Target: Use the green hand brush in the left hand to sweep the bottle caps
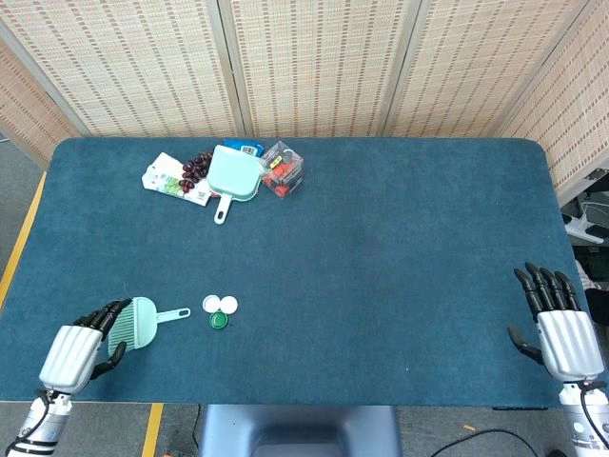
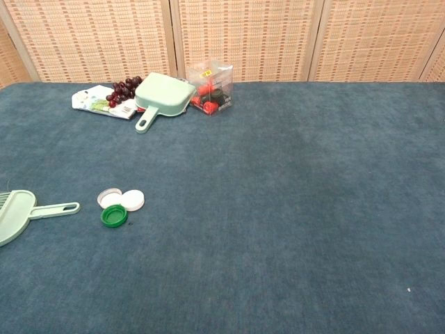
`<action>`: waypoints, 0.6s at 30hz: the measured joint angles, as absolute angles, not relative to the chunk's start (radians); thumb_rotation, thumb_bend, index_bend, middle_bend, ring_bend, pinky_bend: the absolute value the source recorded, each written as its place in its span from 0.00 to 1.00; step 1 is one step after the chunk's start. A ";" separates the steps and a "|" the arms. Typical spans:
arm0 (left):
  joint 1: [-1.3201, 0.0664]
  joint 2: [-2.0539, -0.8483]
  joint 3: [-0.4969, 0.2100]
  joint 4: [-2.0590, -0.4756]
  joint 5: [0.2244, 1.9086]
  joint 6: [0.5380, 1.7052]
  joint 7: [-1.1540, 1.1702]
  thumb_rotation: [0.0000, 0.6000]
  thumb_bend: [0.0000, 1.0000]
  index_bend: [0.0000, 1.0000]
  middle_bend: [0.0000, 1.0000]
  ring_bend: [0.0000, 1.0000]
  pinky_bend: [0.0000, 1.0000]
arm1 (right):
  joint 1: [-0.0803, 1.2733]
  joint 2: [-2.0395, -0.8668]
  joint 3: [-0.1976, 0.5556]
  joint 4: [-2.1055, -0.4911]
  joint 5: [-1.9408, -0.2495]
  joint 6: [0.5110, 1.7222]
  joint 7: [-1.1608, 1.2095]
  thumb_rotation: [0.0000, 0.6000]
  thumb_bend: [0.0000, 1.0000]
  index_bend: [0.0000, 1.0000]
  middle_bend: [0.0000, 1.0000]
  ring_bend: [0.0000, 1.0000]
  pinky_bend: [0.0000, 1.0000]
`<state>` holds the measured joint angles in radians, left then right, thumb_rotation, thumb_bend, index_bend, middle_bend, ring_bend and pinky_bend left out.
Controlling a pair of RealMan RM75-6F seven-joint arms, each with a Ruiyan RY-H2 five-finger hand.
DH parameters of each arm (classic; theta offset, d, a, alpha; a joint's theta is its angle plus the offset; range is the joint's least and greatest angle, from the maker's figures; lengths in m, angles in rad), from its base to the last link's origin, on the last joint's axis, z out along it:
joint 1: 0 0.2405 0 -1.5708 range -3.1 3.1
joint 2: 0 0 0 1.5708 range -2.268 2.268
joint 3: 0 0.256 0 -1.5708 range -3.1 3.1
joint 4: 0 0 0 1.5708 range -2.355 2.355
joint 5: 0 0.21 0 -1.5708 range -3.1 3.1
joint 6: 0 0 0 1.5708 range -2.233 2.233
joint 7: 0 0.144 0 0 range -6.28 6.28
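The pale green hand brush (image 1: 143, 320) lies flat near the table's front left, handle pointing right toward the caps; the chest view shows it too (image 2: 24, 211). Two white bottle caps (image 1: 220, 304) and a dark green cap (image 1: 219, 320) sit just right of the handle, also seen as caps (image 2: 121, 205) in the chest view. My left hand (image 1: 81, 347) is at the brush's bristle end, fingers over its left edge, not gripping it. My right hand (image 1: 559, 328) is held open at the front right edge, far from everything.
At the back left lie a pale green dustpan (image 1: 232, 178), a bunch of dark grapes (image 1: 195, 168) on a white packet (image 1: 171, 179), and a clear box with red items (image 1: 283, 168). The table is covered in blue felt (image 1: 381, 267).
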<state>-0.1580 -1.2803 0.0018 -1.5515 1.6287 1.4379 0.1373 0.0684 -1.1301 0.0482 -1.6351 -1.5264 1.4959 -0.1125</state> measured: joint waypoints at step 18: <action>-0.282 -1.503 -0.048 -1.442 1.459 1.224 0.385 1.00 0.36 0.24 0.32 0.68 0.81 | 0.083 -1.140 0.046 -1.642 -1.494 1.449 -0.147 1.00 0.24 0.00 0.00 0.00 0.00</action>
<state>-0.2817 -1.5027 -0.0477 -1.4423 1.4586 1.2237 0.3850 0.0835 -1.1399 0.0463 -1.6425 -1.4940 1.4492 -0.1471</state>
